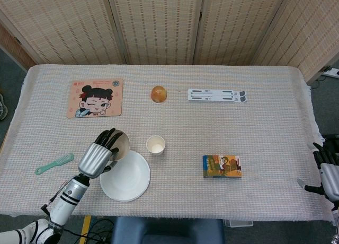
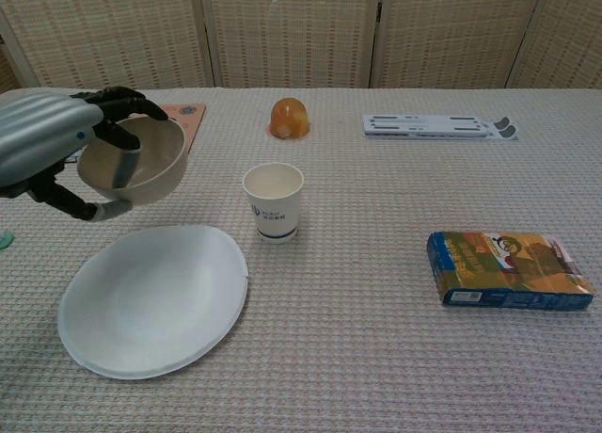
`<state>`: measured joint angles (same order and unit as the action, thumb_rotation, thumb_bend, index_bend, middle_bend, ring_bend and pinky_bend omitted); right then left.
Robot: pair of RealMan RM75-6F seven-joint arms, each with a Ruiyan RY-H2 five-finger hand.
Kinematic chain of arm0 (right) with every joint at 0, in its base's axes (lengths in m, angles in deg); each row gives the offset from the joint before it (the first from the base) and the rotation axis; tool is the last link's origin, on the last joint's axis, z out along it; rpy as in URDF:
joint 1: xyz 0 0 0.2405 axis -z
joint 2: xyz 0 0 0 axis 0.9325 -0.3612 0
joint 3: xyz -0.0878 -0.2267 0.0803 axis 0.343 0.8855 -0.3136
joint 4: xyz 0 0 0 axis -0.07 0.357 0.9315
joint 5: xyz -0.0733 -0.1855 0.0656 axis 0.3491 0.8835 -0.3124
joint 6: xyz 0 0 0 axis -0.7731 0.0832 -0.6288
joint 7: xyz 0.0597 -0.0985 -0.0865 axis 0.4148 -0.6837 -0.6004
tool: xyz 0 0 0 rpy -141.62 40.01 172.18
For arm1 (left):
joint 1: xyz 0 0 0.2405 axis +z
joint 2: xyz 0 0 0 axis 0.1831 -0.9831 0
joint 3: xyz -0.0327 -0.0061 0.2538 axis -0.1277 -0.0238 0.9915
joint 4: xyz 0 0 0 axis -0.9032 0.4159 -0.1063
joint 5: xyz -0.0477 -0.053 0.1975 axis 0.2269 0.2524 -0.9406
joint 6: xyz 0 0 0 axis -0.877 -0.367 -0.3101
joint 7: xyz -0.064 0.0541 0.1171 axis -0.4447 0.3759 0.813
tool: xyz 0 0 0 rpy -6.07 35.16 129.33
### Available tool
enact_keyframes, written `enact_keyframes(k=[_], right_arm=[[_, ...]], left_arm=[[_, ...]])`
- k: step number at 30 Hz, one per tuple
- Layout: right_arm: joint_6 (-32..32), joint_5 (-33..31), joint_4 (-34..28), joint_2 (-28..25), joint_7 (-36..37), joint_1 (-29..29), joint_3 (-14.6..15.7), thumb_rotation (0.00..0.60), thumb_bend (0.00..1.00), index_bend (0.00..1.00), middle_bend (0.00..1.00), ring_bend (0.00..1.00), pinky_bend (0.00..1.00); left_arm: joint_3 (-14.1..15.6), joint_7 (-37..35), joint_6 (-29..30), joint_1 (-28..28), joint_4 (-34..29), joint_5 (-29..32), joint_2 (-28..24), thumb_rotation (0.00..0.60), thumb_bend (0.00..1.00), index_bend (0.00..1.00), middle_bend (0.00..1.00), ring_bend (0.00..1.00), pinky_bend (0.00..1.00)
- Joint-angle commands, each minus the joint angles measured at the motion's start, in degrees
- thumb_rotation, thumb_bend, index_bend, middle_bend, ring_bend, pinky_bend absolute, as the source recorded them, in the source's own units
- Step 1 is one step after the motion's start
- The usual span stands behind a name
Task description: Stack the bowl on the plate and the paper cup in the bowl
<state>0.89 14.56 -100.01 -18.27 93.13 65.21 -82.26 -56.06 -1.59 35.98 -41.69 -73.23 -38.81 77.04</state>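
The left hand holds the one bowl up off the counter — its dark fingers hook over the far rim and into the hollow, with the thumb underneath, and the bowl tips a little toward the camera in the chest view. From the head view the bowl hangs just past the far-left edge of the single white plate, partly overlapping its rim. The plate lies flat on the woven cloth with nothing on it. One paper cup stands upright just beyond the plate's right side, apart from both plate and bowl (its mouth is open and it looks empty).

The right hand only shows at the far right edge of the head view, off the side of the counter, well away from everything; its fingers seem spread with nothing between them, though the view there is small.

Around the counter there is one of each: a cartoon-girl mat at the far left, an orange round object at the middle back, a long white-and-black strip to its right, a printed box lying flat on the right — and a green comb near the left front edge
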Motion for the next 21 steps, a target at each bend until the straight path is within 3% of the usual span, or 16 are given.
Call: enact_keyframes(k=[1, 10, 21], right_arm=[[-0.58, 1.01, 0.03, -0.43, 1.07, 0.42, 0.32, 0.6, 0.21, 0.0, 0.0, 0.0, 0.0], [-3.25, 5.42, -0.24, -1.26, 3.36, 1.66, 1.6, 0.6, 0.21, 0.0, 0.0, 0.0, 0.0], [-4.81, 7.76, -0.31, -1.38, 4.0, 2.21, 2.35, 0.6, 0.21, 0.0, 0.0, 0.0, 0.0]], left_arm=[[0.76, 3.29, 2.18, 2.16, -2.97, -0.27, 0.14, 0.6, 0.31, 0.67, 0.16, 0.0, 0.16], [3.19, 8.62, 4.63, 5.86, -6.06, -2.38, 1.66, 0.6, 0.31, 0.67, 0.16, 0.0, 0.16], [4.63, 8.91, 3.77, 8.12, -4.8, -3.85, 4.06, 0.6, 0.31, 0.67, 0.16, 0.0, 0.16]])
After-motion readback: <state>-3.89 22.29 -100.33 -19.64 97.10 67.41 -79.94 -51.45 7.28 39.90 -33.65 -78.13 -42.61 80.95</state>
